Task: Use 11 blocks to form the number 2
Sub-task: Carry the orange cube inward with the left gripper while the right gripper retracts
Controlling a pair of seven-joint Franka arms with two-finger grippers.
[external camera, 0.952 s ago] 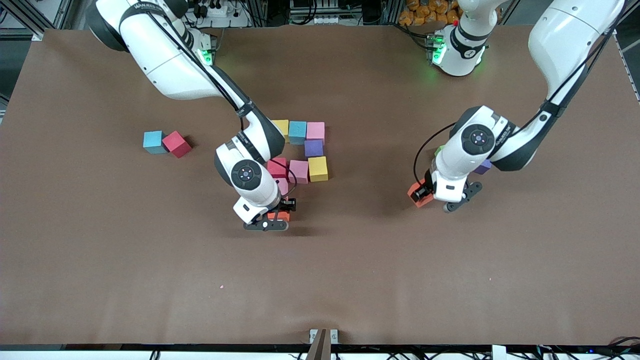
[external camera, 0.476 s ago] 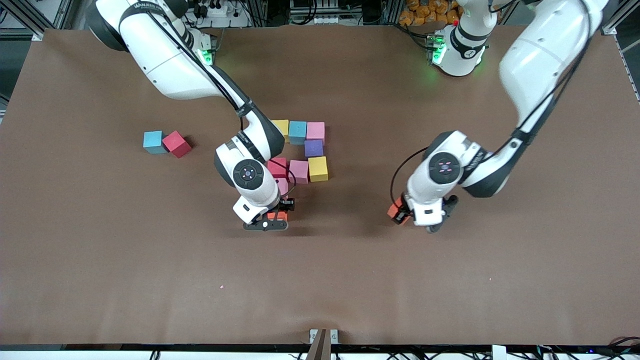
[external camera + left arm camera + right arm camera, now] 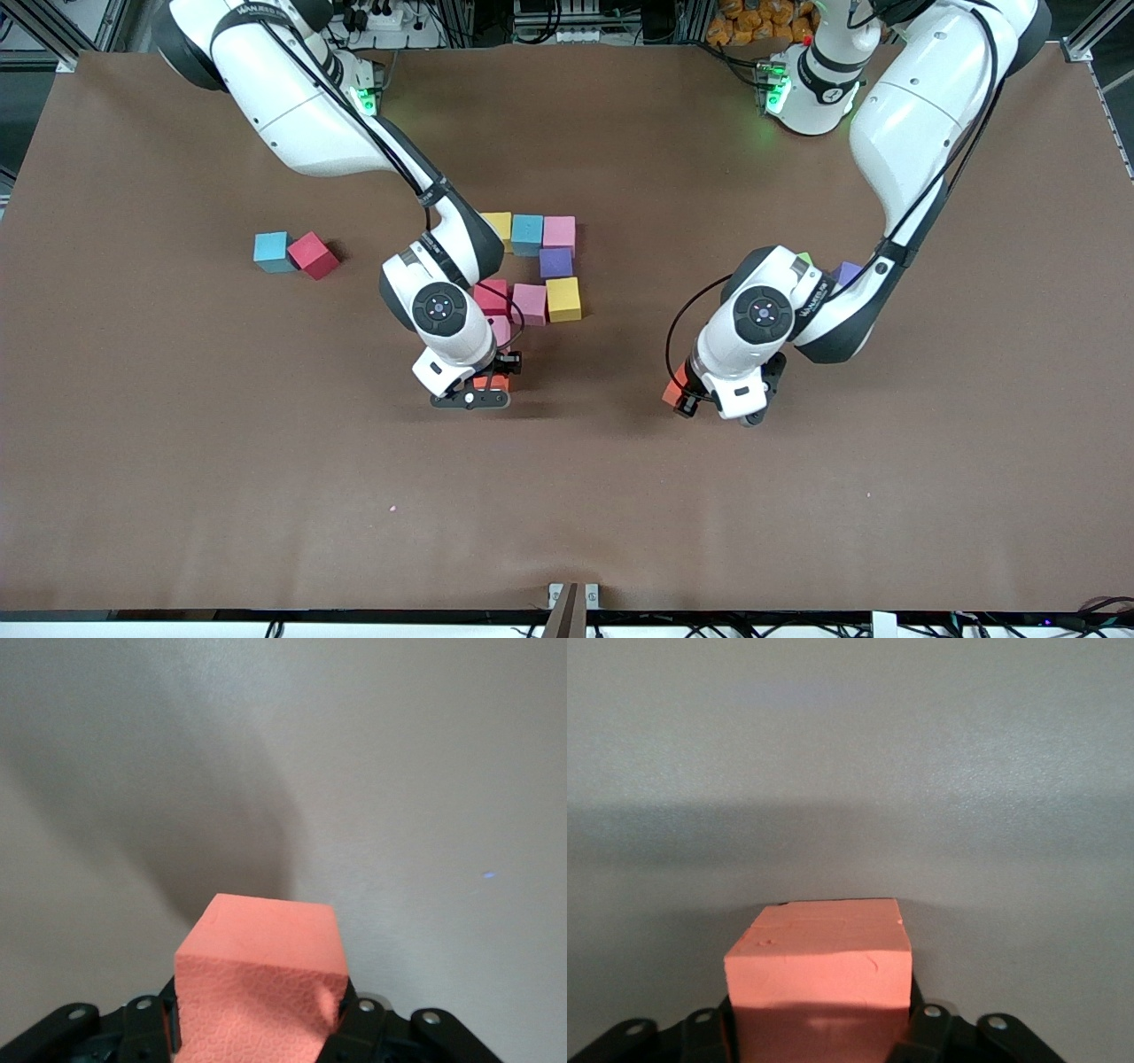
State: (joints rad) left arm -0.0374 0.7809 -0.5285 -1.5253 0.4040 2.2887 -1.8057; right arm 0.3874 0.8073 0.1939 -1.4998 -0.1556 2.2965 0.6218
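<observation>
Coloured blocks lie in rows mid-table: yellow (image 3: 498, 226), blue (image 3: 527, 232) and pink (image 3: 559, 232), then purple (image 3: 555, 262), then red (image 3: 491, 297), pink (image 3: 530, 304) and yellow (image 3: 563, 299). A pink block (image 3: 501, 330) peeks from under the right wrist. My right gripper (image 3: 485, 392) is low at the end of the rows nearest the front camera, shut on an orange block (image 3: 819, 957). My left gripper (image 3: 684, 399) is over bare table toward the left arm's end, shut on another orange block (image 3: 261, 966).
A blue block (image 3: 271, 252) and a red block (image 3: 313, 255) sit together toward the right arm's end. A green block (image 3: 804, 259) and a purple block (image 3: 846, 271) show partly under the left arm. Wide bare table lies nearer the front camera.
The left arm has carried its orange block toward the rows, away from the green and purple blocks. The right arm and its block have stayed in place.
</observation>
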